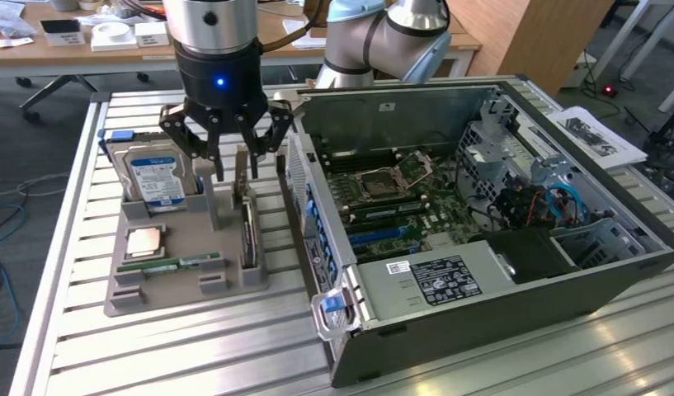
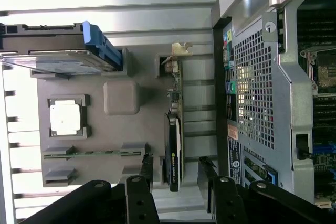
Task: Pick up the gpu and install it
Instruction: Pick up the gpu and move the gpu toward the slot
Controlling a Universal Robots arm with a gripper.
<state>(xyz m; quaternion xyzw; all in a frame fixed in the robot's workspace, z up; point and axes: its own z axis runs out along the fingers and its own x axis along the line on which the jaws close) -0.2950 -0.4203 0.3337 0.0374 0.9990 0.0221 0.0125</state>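
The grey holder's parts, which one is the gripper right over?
The gpu, the thin card standing on edge nearest the computer case; the open gripper hangs over it. The hard drive, CPU and RAM stick lie aside.

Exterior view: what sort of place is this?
Probably a robotics lab in an office: a robot arm beside an open computer case on a slatted metal table, cluttered desk behind.

Green and black on the gpu (image 2: 174, 140), blue on the hard drive (image 1: 157, 177) label. Grey for the tray (image 1: 188, 239), pale striped silver across the bench (image 1: 149, 355).
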